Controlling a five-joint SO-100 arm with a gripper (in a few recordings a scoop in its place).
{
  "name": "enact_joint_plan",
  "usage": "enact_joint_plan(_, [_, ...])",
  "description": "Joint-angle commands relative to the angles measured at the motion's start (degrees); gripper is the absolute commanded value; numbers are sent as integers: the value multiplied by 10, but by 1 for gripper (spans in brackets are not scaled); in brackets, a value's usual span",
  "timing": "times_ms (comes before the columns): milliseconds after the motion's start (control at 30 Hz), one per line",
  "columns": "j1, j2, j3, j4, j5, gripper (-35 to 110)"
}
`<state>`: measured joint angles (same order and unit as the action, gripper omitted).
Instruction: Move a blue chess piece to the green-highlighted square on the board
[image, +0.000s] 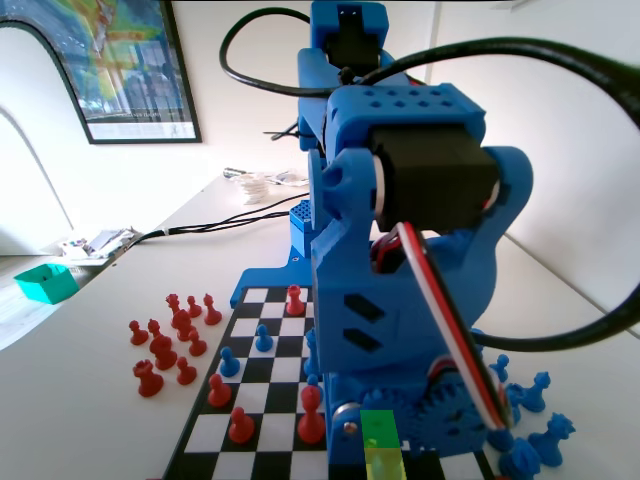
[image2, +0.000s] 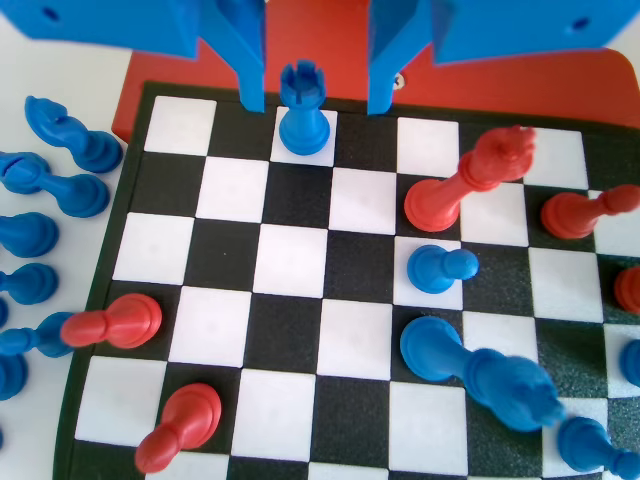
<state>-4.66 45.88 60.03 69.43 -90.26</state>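
In the wrist view my gripper (image2: 315, 105) hangs open over the far row of the board (image2: 290, 262). A short blue chess piece with a notched crown (image2: 303, 112) stands upright on a white square between the jaws, with a gap on each side. A round-headed blue pawn (image2: 440, 268) stands mid-board to the right. In the fixed view the blue arm (image: 400, 260) leans far over the board (image: 255, 395) and hides its gripper. The green-highlighted square (image: 379, 428) shows at the arm's foot, with a pale yellow square (image: 385, 465) just below it.
A tall red piece (image2: 470, 185) and a tall blue piece (image2: 480, 372) stand right of the jaws. Red pawns (image2: 110, 322) are on the near-left squares. Spare blue pieces (image2: 45, 205) lie off the board at left, and spare red ones (image: 165, 345) in the fixed view.
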Motion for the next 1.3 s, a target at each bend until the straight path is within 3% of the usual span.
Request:
enact_joint_plan(0, [-11,11,-42,3,-7,16])
enact_joint_plan(933, [-12,-27,-71,6,-14,13])
enact_joint_plan(1267, [-11,-29,-71,16,-38,4])
